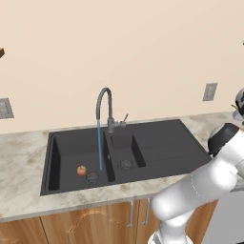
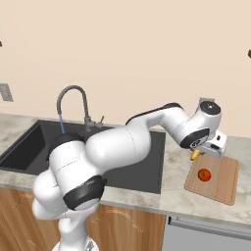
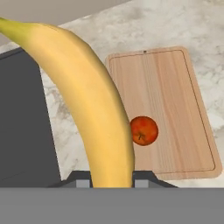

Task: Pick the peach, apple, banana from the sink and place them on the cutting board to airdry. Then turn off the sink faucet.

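- The two-finger gripper (image 2: 197,153) of the white arm was clenched on the curved yellow banana (image 3: 89,109); in the hand view the fruit rose from between the two dark finger tips and ran up toward the upper left corner.
- In the right base view the gripper hung over the far left part of the flat light-brown wooden cutting board (image 2: 221,179), with a yellow end of the banana (image 2: 195,155) showing just below the hand.
- The cutting board (image 3: 175,100) lay on the pale marbled stone counter (image 2: 174,188), to the right of the matte black double-basin sink (image 2: 147,169).
- A round red-orange fruit (image 2: 204,174) rested on the board, near its left edge; in the hand view this fruit (image 3: 143,130) sat just beside the banana's outline.
- A second small round fruit, orange-red (image 1: 81,170), lay on the floor of the large left basin of the sink (image 1: 157,143), just left of the drain.
- The tall dark-grey gooseneck sink faucet (image 1: 106,107) stood behind the divider between the basins; a thin blue water stream (image 1: 99,145) fell from its spout into the large basin.
- The small basin lay right of the divider, and the ribbed drainboard lay farther right.
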